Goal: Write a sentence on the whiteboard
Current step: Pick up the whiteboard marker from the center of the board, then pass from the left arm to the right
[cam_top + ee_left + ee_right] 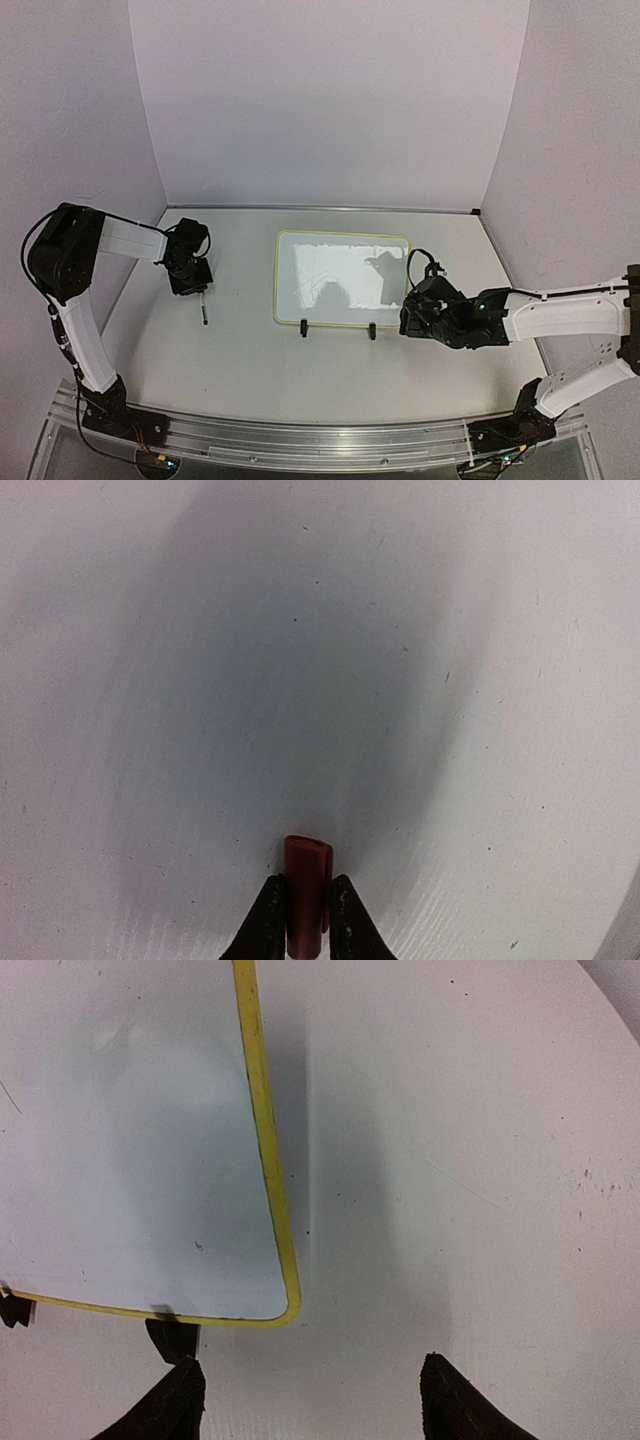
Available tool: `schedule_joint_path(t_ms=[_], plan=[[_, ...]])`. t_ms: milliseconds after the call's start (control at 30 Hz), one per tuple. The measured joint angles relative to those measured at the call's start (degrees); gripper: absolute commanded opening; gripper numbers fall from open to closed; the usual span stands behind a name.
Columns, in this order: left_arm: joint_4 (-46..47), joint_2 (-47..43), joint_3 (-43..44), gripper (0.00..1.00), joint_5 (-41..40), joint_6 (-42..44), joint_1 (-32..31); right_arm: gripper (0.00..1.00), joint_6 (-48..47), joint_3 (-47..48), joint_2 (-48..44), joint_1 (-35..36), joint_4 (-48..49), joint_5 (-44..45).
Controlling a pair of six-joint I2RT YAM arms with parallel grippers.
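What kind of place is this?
Probably a robot test booth: plain pale walls box in a white table, and two white robot arms are bolted to a silver metal rail.

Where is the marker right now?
The marker is clamped in the left hand. In the top view it sits left of the whiteboard, apart from it.

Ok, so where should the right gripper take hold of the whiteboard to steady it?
Probably the right edge of the whiteboard, by its near corner, coming from the right. The right gripper is open just beside that corner, the thin yellow frame runs straight there, and the black clips crowd the near edge.
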Motion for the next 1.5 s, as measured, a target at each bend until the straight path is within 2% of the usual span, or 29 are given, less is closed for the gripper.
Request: schedule_joint_path(t_ms=[133, 333, 467, 667, 900, 1133, 1500], plan=[[0.7, -0.04, -0.07, 0.0, -0.23, -0.46, 0.0, 0.69, -0.15, -0.02, -0.37, 0.01, 0.02, -0.43], [3.03, -1.74, -2.74, 0.0, 0.45, -2.22, 0.0, 0.7, -0.9, -0.6, -3.51, 0.98, 0.39, -0.98], [4.85, -4.84, -6.74, 0.0, 3.01, -4.43, 0.02, 0.7, -0.92, -0.61, -5.8, 3.45, 1.18, -1.11], [11.43, -14.64, -17.39, 0.0, 10.29, -11.63, 0.04, 0.7, -0.61, 0.08, -5.27, 8.15, 5.0, -1.96], [20.1, -25.17, -25.67, 0.0, 15.14, -23.55, -3.21, 0.71, -1.05, 8.62, 5.32, 12.83, 14.99, -5.33], [26.47, -32.75, -28.25, 0.0, 14.34, -34.07, -11.54, 0.75, -2.1, 17.98, 16.04, 14.53, 22.44, -11.6], [30.23, -39.89, -31.65, 0.0, 9.87, -45.24, -14.83, 0.74, -2.16, 26.49, 27.67, 16.13, 28.4, -17.42]])
